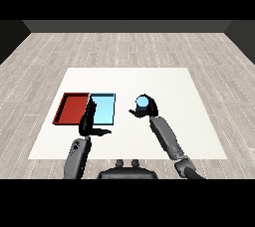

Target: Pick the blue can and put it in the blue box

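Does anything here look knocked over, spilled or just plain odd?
Nothing stands out. The blue can is upright with the right hand curled round it, to the right of the trays. The red tray and the light blue tray lie side by side, squarely on the white table. The left hand reaches over the trays' near edge.

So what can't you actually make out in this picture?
- Head view: the blue can shows only its top and a dark strip of its near side; the right hand curled round it hides the rest of its sides and whether it stands on the table.
- Head view: the left hand covers the near edge where the red tray and blue tray meet.
- Both forearms are cut off by the lower edge.
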